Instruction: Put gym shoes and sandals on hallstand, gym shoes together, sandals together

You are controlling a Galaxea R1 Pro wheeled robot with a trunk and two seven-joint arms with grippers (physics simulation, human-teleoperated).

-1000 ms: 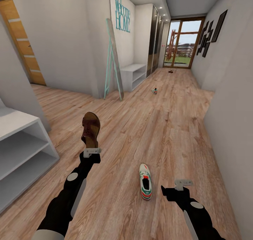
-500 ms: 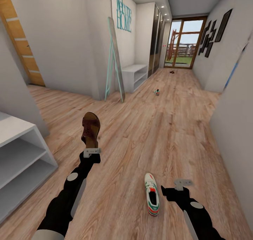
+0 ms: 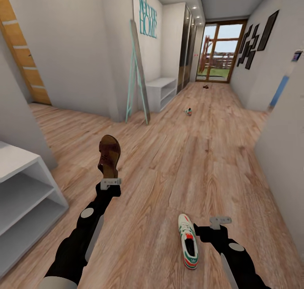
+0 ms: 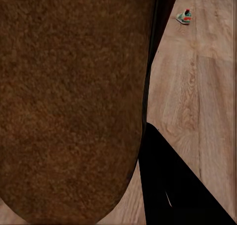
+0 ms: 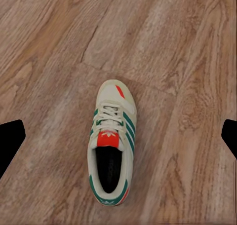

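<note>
My left gripper point(image 3: 110, 180) is shut on the heel end of a dark brown sandal point(image 3: 109, 156), held upright above the corridor floor point(image 3: 169, 166); its sole point(image 4: 69, 101) takes up most of the left wrist view. One gym shoe point(image 3: 188, 241) lies on the planks just left of my right gripper point(image 3: 198, 230). That gripper point(image 5: 118, 138) hangs open above the shoe point(image 5: 111, 148), black fingertips point(image 5: 11, 141) wide on either side. A second gym shoe point(image 3: 188, 110) point(image 4: 184, 18) lies far down the corridor, and the other sandal point(image 3: 205, 86) lies near the glass door. The hallstand point(image 3: 21, 187) stands at the near left.
A plain low white bench point(image 3: 162, 90) and a leaning teal-framed mirror point(image 3: 137, 73) stand along the left wall. A grey wall point(image 3: 283, 154) runs close on the right. A wooden door point(image 3: 23, 65) is at the far left. Open plank floor stretches ahead.
The whole view has shifted: the hallstand has slid toward the left edge and the near gym shoe now sits lower, right beside my right gripper. Both arms keep their pose; the sandal stays held.
</note>
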